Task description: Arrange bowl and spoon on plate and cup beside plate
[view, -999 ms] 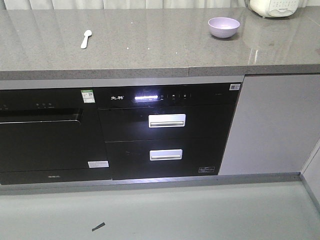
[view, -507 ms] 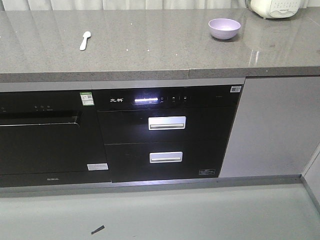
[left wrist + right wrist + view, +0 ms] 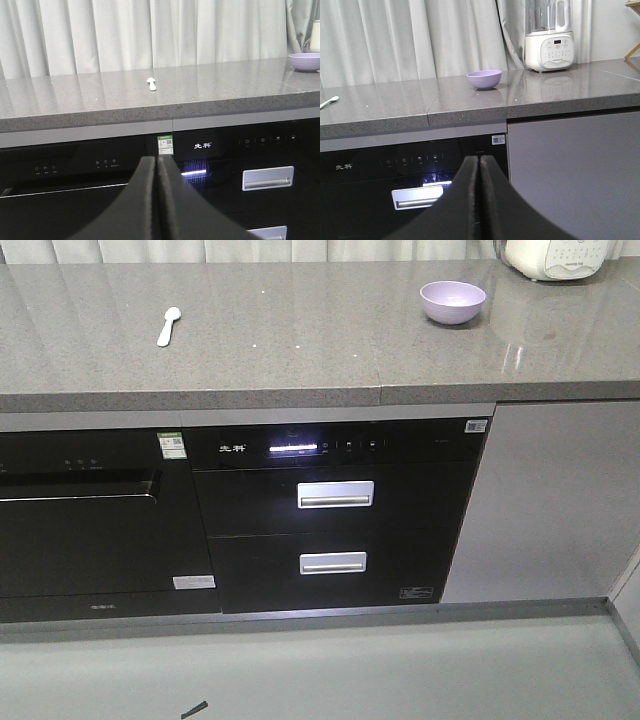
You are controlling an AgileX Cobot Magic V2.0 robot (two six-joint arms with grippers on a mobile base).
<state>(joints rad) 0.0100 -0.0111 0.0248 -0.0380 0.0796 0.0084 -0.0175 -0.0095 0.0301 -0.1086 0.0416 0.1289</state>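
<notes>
Grey speckled stone desk (image 3: 300, 350) runs the full width, with pale pleated curtains (image 3: 150, 35) behind its back edge and a grey-green floor (image 3: 400, 670) below.

Writing/labels:
- Black built-in units sit under the desk's front edge. Centre unit (image 3: 330, 530) has a white two-character logo (image 3: 202, 145); I read it as 先科.
- Beside the logo: lit white display strip (image 3: 294, 448) and a row of touch icons, too small to read.
- Green-and-white sticker (image 3: 171, 445) with a QR code at the top right corner of the left unit (image 3: 90, 530). Print not legible.
- QR label (image 3: 476, 426) at the centre unit's top right, white tag (image 3: 193, 582) low on the left unit, small label (image 3: 415, 592) low on the centre unit. All unreadable.
- Two silver drawer handles (image 3: 335, 494), one above the other. Plain grey cabinet door (image 3: 545, 500) to the right.

Grip state:
- My left fingers (image 3: 152, 165): fully closed, pressed flat together, nothing between them, touching nothing. They sit in front of the black units, below the desk's front edge.
- My right fingers (image 3: 474, 164): same, closed tight with nothing held, in front of the centre unit and cabinet door.

Task items:
- Spoon (image 3: 169, 326): flat on the left part of the desk, about mid-depth, scoop end toward the back edge. Well apart from the bowl.
- Bowl (image 3: 453, 302): upright toward the back edge, right of the desk's seam, near a white appliance (image 3: 555, 255) at the back edge. Appliance has a button panel; text unreadable.

Dark scrap (image 3: 194, 708) on the floor, front left.
</notes>
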